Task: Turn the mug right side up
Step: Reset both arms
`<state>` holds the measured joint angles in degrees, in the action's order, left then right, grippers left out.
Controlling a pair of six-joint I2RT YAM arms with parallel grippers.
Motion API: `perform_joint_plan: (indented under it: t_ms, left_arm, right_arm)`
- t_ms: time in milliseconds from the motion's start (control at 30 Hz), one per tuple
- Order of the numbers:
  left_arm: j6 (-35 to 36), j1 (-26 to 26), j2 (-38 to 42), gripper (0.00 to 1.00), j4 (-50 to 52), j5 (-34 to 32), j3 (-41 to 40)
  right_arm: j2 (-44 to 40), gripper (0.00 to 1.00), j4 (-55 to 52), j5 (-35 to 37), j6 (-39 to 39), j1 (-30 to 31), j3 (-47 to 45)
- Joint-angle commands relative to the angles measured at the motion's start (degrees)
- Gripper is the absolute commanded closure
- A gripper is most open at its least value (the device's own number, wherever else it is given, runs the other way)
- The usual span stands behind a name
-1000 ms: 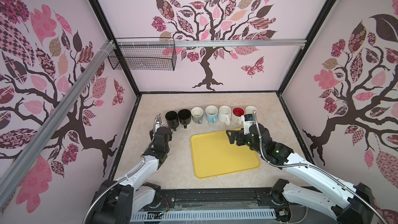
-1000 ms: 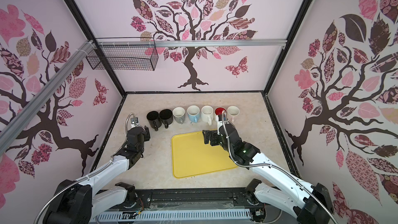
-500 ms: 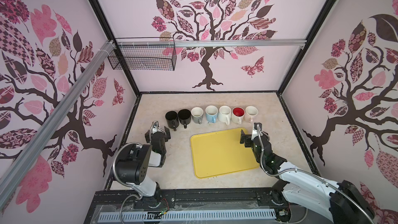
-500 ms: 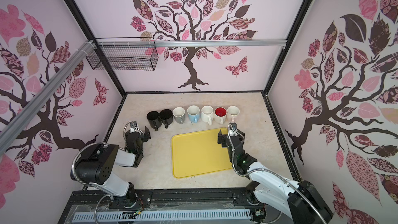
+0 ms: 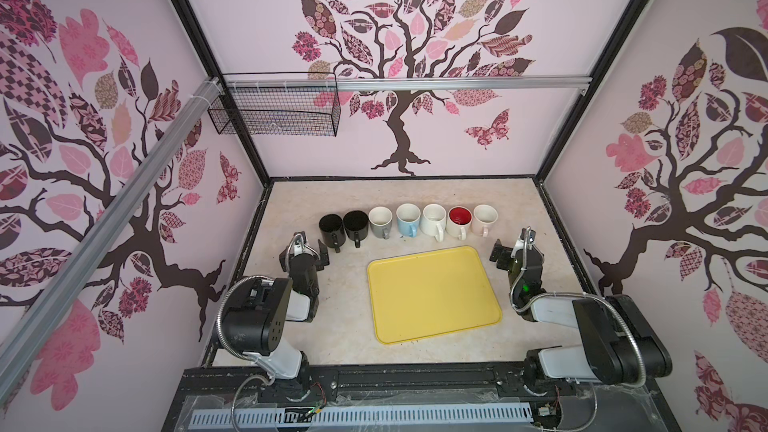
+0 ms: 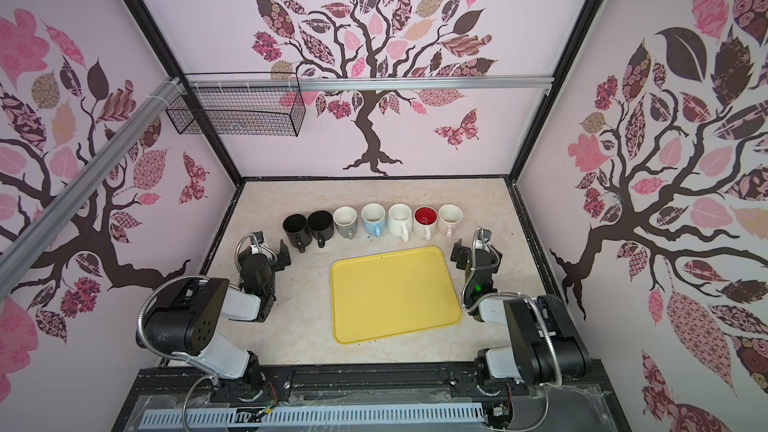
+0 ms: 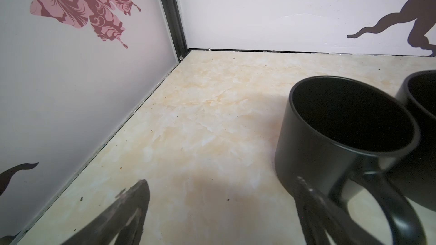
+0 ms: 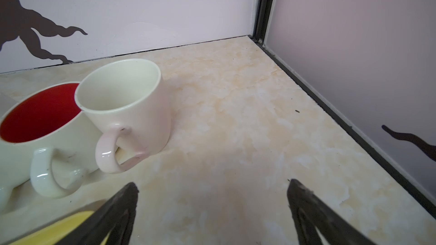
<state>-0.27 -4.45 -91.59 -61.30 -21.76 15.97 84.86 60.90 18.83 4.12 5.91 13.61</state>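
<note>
All seven mugs [image 5: 433,220] stand open side up in a row on the surface [image 5: 340,326] behind the yellow tray [image 5: 432,292], and with left claw [image 5: 311,248] and right claw [image 5: 513,248] spread and empty, the job looks done.

Lane at 12 o'clock blocked, sides and back open.
A row of seven upright ceramic mugs [image 5: 432,220] stands tight side by side at 12 o'clock of the flat yellow plastic tray [image 5: 432,292]. The bare marble-look tabletop [image 5: 399,193] is free behind the row. The matte black end mug [image 7: 342,137] has its handle just beside the spread left gripper [image 5: 311,246]. A black wire basket [image 5: 274,110] hangs high at 11 o'clock.
</note>
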Motion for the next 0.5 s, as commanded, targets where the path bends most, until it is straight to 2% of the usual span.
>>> perform_joint_plan:
  t_ms: [0, 33, 133, 233, 467]
  left_arm:
    - [0.2, -0.1, -0.2, 0.03, -2.5, 0.0, 1.4]
    - [0.1, -0.1, -0.2, 0.03, -2.4, 0.0, 1.4]
    - [0.2, -0.1, -0.3, 0.03, -2.1, 0.0, 1.6]
    - [0.2, -0.1, -0.1, 0.03, -1.6, 0.0, 1.8]
    - [0.2, -0.1, -0.2, 0.03, -1.7, 0.0, 1.8]
  right_arm:
    - [6.2, 0.0, 14.0, -1.6, -3.4, 0.7, -0.6]
    - [2.8, 0.0, 1.5, -2.2, -1.6, 0.2, 2.7]
    - [6.3, 0.0, 13.0, -4.0, -1.9, -1.1, 0.5]
    - [4.3, 0.0, 5.9, -4.6, -1.6, -1.1, 2.3]
    - [5.1, 0.01, 4.4, -6.4, -1.1, -1.9, 3.7]
